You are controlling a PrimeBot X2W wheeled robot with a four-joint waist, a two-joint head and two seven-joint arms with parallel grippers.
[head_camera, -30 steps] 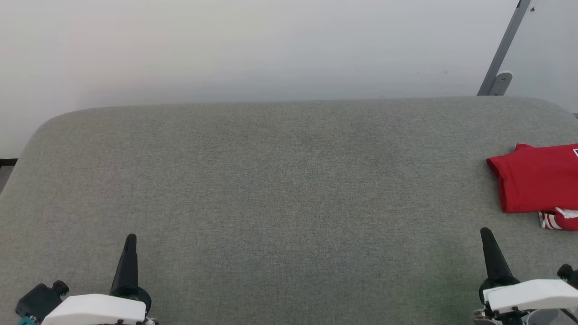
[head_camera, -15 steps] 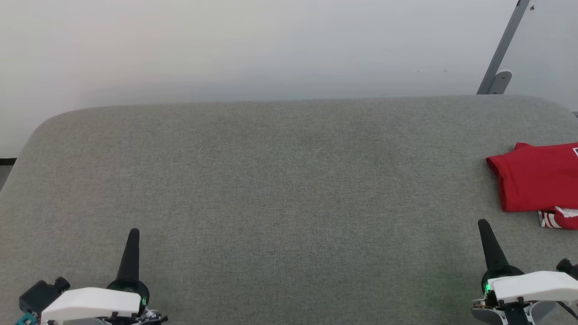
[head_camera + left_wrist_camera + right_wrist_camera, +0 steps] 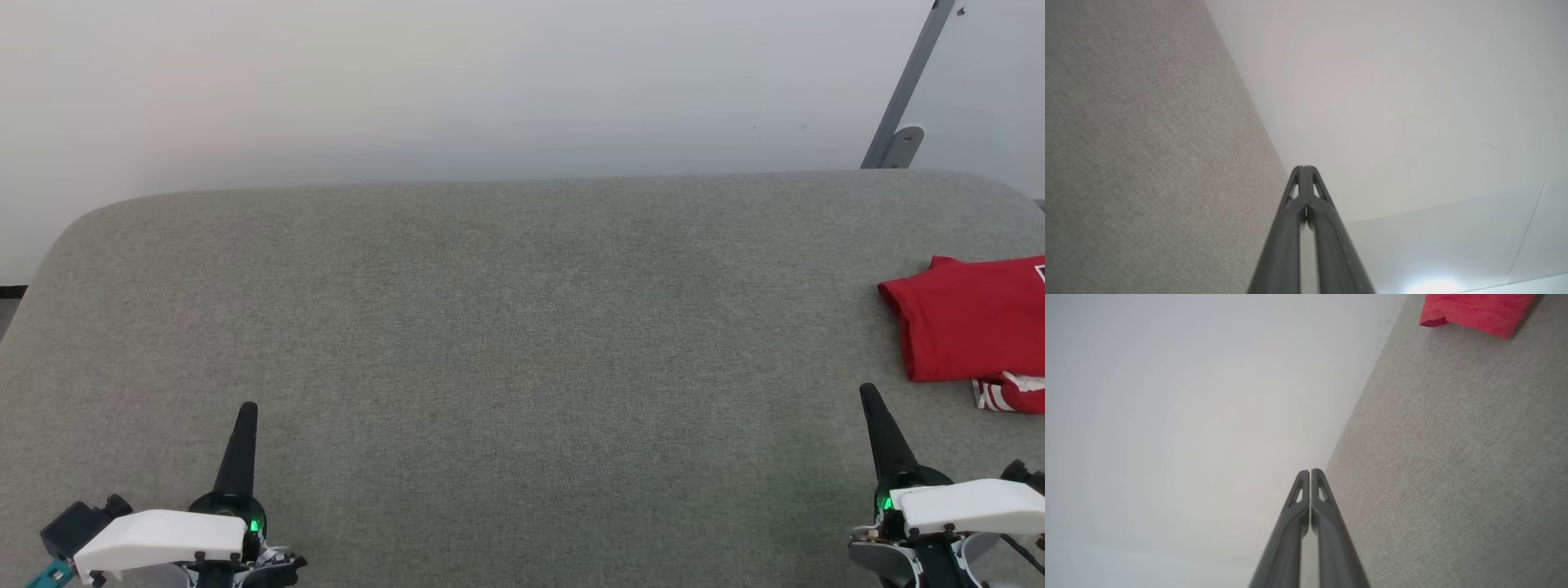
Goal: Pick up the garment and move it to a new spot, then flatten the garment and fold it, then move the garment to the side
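Observation:
The red garment lies folded at the right edge of the grey table, cut off by the picture's edge, with a bit of striped trim at its near corner. A red corner of the garment also shows at the top of the right wrist view. My right gripper stands shut and empty at the lower right, a short way in front of the garment and apart from it. My left gripper is shut and empty at the lower left. In both wrist views, left gripper and right gripper, the fingertips press together.
A pale wall runs behind the table's far edge. A grey metal post with a bracket stands at the back right. The table's left end curves off near a dark strip of floor.
Both grippers have moved a little forward over the table, away from me. The garment has stayed where it was.

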